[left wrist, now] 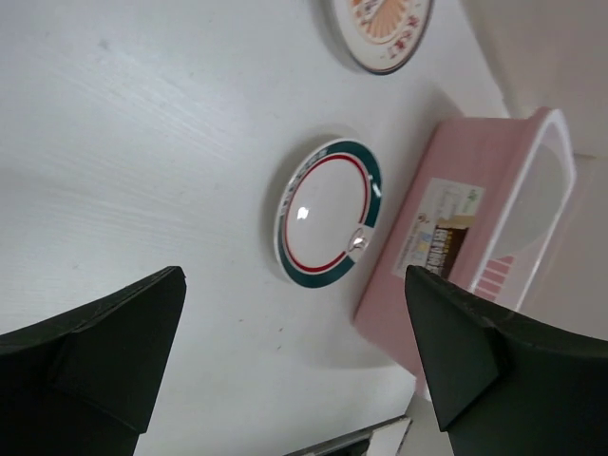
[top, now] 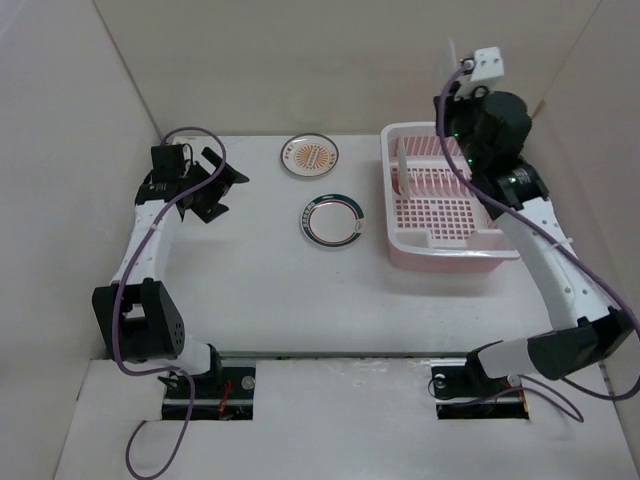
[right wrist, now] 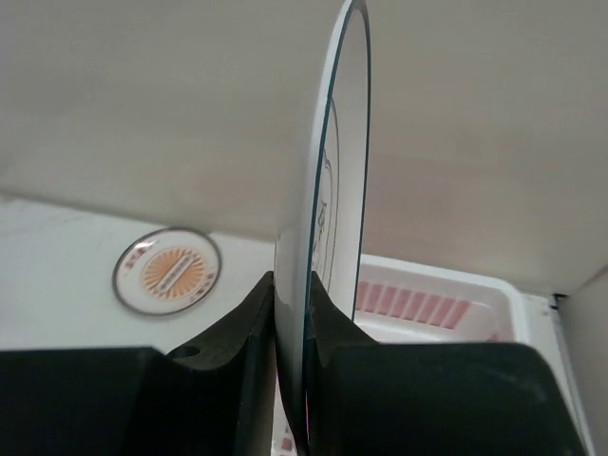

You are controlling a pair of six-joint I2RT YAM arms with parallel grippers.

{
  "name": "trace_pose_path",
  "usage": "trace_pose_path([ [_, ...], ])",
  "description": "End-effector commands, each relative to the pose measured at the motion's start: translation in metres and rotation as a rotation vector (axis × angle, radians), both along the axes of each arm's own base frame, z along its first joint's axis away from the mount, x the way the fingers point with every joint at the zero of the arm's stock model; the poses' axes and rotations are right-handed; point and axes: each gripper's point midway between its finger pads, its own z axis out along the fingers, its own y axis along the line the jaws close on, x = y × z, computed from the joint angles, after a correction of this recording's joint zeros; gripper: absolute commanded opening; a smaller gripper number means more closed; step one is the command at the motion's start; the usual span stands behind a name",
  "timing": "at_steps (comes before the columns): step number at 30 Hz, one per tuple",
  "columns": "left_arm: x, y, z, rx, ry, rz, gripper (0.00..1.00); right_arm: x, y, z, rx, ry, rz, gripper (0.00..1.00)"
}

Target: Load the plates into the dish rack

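The right tool (right wrist: pixel 296 296) clamps a dark-rimmed white round plate (right wrist: pixel 340 142) upright over the white-walled pink plastic dish rack (top: pixel 398 238). Left of the rack, an orange-patterned white plate (top: pixel 309 156) and a dark-ringed white plate (top: pixel 331 220) lie flat on the white desk (top: pixel 250 270); farther left, the left tool (top: pixel 215 185) hangs with jaws apart

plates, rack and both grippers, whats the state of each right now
left gripper: open, empty
right gripper: shut on the held plate
held plate: upright on edge, above the dish rack, not yet slotted
dish rack: sitting upright on the table
orange-patterned plate: flat on the table, not held
dark-ringed plate: flat on the table, not held
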Motion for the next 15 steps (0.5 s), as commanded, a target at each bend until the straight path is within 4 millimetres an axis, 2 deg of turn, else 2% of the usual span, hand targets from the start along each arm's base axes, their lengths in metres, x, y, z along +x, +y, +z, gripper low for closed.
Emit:
trace_pose_path([
  [1, -0.001, 0.008, -0.012, 0.062, -0.023, 0.003, 1.00, 0.007, -0.015, 0.002, 0.105, -0.009, 0.027, 0.00],
  [2, 0.000, 0.008, -0.015, 0.061, -0.014, 0.003, 1.00, 0.014, -0.035, -0.003, 0.113, 0.005, 0.005, 0.00],
  [4, 0.001, 0.008, -0.020, 0.060, -0.002, 0.003, 1.00, 0.028, -0.049, -0.032, 0.140, 0.076, -0.007, 0.00],
  [5, 0.001, 0.008, -0.020, 0.060, -0.001, 0.003, 1.00, 0.035, -0.060, -0.039, 0.160, 0.097, -0.002, 0.00],
  [7, 0.002, 0.008, -0.023, 0.060, 0.008, 0.002, 1.00, 0.046, -0.065, -0.070, 0.212, 0.180, 0.003, 0.00],
  [10, 0.005, 0.009, -0.019, 0.067, 0.000, -0.003, 1.00, 0.053, -0.069, -0.092, 0.265, 0.232, 0.011, 0.00],
  [11, 0.005, 0.009, -0.019, 0.067, 0.000, -0.003, 1.00, 0.058, -0.068, -0.107, 0.284, 0.271, 0.005, 0.00],
  [12, 0.006, 0.009, -0.023, 0.066, 0.011, -0.004, 1.00, 0.060, -0.065, -0.107, 0.296, 0.268, 0.018, 0.00],
  [15, 0.004, 0.007, -0.024, 0.059, 0.019, -0.011, 1.00, 0.071, -0.066, -0.130, 0.308, 0.309, 0.011, 0.00],
])
